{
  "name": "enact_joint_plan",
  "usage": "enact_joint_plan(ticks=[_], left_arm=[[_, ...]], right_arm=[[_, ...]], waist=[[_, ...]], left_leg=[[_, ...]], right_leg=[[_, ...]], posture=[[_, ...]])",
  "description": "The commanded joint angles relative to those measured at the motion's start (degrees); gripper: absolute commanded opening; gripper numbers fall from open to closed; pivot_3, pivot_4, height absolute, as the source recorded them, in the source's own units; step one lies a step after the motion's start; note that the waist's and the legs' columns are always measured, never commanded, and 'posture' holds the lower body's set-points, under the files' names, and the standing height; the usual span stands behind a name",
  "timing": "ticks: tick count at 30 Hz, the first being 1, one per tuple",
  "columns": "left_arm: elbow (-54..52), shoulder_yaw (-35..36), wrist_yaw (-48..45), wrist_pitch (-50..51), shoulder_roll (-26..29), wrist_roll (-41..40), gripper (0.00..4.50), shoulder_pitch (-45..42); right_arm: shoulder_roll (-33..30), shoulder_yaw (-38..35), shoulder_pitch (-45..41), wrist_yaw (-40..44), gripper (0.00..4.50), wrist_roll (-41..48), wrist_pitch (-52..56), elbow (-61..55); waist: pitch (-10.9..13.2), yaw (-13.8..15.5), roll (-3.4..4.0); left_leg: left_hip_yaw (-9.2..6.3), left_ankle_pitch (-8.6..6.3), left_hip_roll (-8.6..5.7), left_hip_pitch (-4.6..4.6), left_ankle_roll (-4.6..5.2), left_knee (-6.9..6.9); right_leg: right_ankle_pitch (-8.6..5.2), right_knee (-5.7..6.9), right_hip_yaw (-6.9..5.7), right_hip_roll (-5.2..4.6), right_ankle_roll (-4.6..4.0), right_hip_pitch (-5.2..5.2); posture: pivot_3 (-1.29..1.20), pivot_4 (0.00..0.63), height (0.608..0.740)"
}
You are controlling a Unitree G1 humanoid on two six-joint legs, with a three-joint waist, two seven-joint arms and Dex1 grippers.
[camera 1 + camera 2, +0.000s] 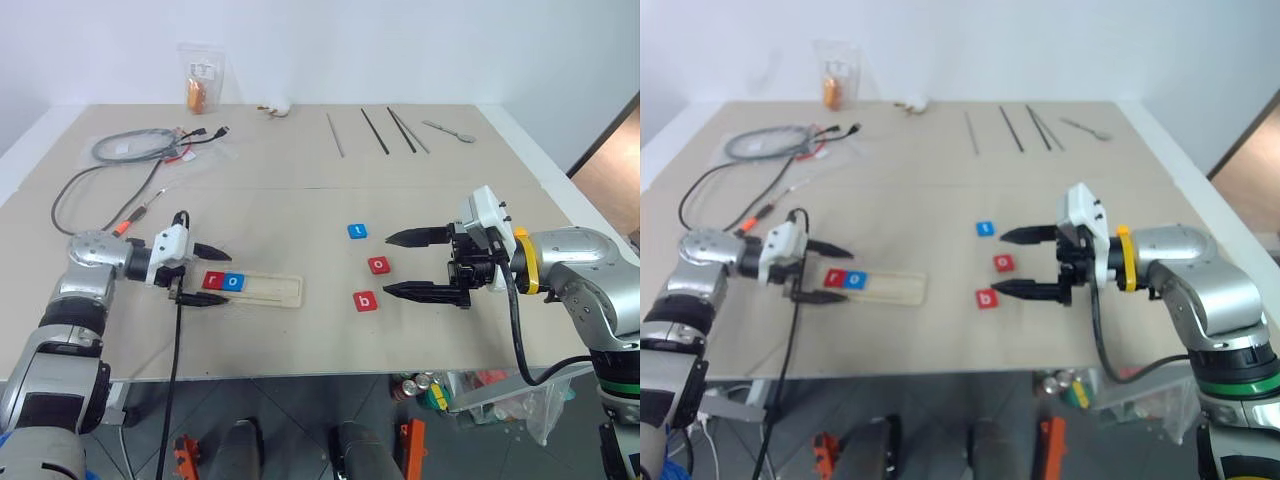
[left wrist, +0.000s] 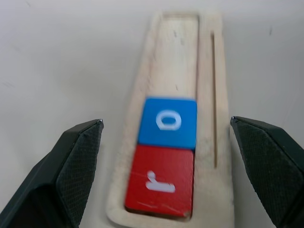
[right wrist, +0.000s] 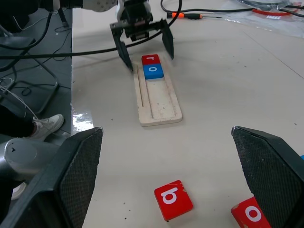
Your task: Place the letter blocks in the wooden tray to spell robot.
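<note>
R gripper (image 1: 407, 264) wide open, empty, near table's front edge, straddling red b (image 1: 365, 301) & o (image 1: 378, 265); t (image 1: 357, 231) beyond. L gripper (image 1: 209, 275) open round tray (image 1: 275, 290) end; r, o seated.

We record a pale wooden tray (image 1: 270, 290) holding a red r block (image 1: 214, 280) and a blue o block (image 1: 234, 282), each lettered in white. On the beige worktop (image 1: 300, 215) we note a blue t block (image 1: 357, 231), a red o block (image 1: 379, 265) and a red b block (image 1: 365, 300), also white-lettered. Both grippers' fingers (image 2: 76, 161) are black.
</note>
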Motion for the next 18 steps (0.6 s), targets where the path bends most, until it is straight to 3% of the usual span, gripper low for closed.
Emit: enact_joint_plan(ticks=[1,8,13,18], left_arm=[[-7.39,0.66,-0.19,6.17,2.56,-5.01,4.47,1.1],[-22.29,4.14,-0.06,23.29,4.67,-12.3,4.47,1.84],[-35.29,5.44,-0.08,34.95,7.27,-18.47,4.47,4.9],[-42.29,6.51,-0.19,31.35,8.25,-22.05,4.47,11.61]], right_arm=[[-0.67,-2.39,-1.65,0.66,4.5,0.75,-0.49,0.25],[-0.32,-1.06,-2.46,1.7,4.5,-0.63,-1.78,2.43],[0.25,5.71,-1.01,0.76,4.5,-11.68,-10.7,7.28],[3.17,9.32,-2.12,1.69,4.5,-15.71,-14.45,13.03]], waist=[[0.0,-0.03,0.0],[0.0,-0.05,-0.01],[0.0,-0.15,-0.01],[0.01,-0.72,0.02]], left_leg=[[0.0,0.0,0.0,0.0,0.0,0.0],[-0.01,0.01,0.0,-0.01,0.01,0.05],[-0.01,0.0,0.0,0.0,0.0,0.04],[0.0,0.0,0.0,0.03,0.0,0.01]], right_leg=[[0.0,0.0,0.01,0.0,0.0,0.0],[0.02,0.0,0.0,0.0,0.0,0.02],[-0.01,0.0,0.0,0.01,0.03,0.02],[-0.04,0.03,0.03,0.04,0.04,0.0]], posture=[[0.0,0.15,0.74],[0.0,0.15,0.74],[0.0,0.15,0.74],[0.0,0.15,0.74]])
